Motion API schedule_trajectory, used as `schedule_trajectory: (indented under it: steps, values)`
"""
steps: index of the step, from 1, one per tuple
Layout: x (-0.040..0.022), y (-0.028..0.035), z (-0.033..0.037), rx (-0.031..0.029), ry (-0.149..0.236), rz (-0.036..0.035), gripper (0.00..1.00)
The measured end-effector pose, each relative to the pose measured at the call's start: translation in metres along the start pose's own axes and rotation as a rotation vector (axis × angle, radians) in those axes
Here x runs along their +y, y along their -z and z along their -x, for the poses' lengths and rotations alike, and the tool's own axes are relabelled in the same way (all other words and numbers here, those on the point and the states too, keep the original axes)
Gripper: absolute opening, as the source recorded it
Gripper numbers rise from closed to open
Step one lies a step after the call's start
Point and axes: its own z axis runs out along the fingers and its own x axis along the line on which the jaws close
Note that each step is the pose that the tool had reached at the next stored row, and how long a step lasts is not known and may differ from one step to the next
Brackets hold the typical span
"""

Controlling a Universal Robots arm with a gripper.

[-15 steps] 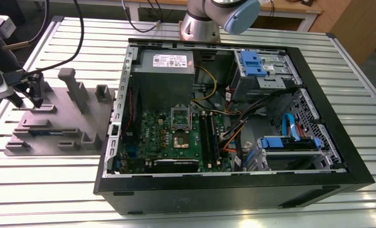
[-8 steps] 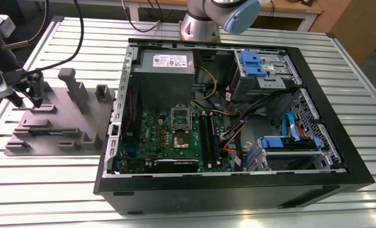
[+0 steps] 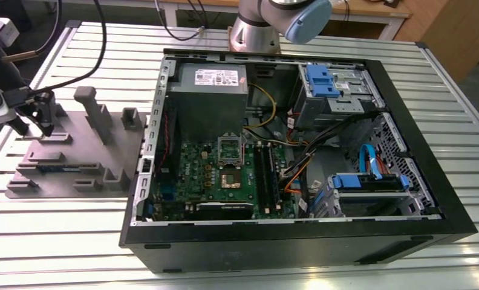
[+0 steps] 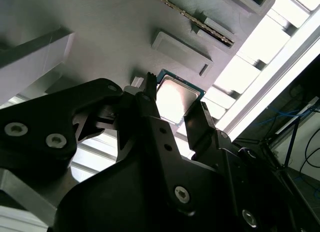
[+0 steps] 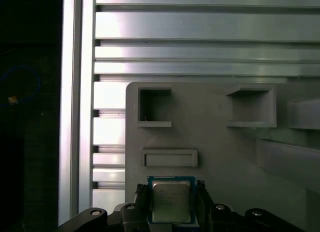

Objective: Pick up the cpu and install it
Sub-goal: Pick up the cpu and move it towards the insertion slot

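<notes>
The cpu (image 5: 170, 202), a small square chip with a pale silvery top, lies between my two black fingers, which press against its opposite edges in both wrist views. The cpu (image 4: 175, 99) sits at the surface of the grey plastic fixture (image 5: 215, 147), near that fixture's edge. In the exterior view my gripper (image 3: 34, 128) reaches down onto the fixture (image 3: 86, 163) at the exterior view's left, well apart from the computer case. The motherboard's socket (image 3: 230, 175) lies open in the middle of the case.
The open black computer case (image 3: 433, 181) takes up the centre and the exterior view's right. It holds a grey metal box with a white label (image 3: 211, 78), black memory sticks (image 3: 263, 175), blue brackets and cables. The arm's base (image 3: 260, 30) stands behind it on the slatted aluminium table (image 3: 62, 241).
</notes>
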Motion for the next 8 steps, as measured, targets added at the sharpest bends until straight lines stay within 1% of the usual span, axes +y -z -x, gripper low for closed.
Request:
schedule_trajectory:
  steps: [8]
  values:
    - [0.0003,0.0029,0.0,0.0001,0.0,0.0,0.47]
